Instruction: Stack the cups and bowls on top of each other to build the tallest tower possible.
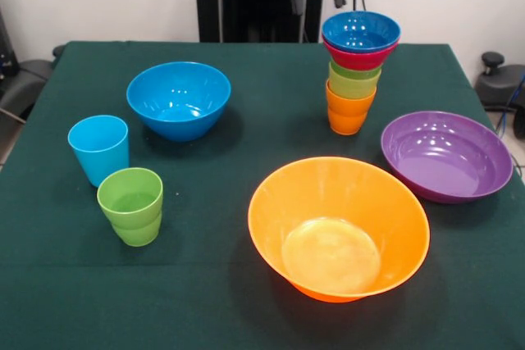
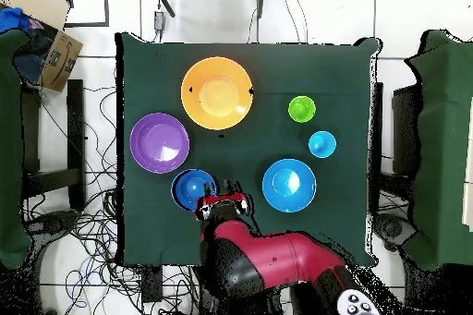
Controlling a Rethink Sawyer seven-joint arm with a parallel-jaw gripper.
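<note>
On table (image 1: 246,133): no legible writing.

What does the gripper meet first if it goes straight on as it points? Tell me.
Likely the rim of the tower's top blue bowl: overhead, the gripper, seemingly pointing down, has one finger over the bowl's edge. Depth is unclear.

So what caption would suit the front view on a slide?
A tower of nested cups and bowls, blue bowl on top, stands among loose pieces on a green table.
</note>
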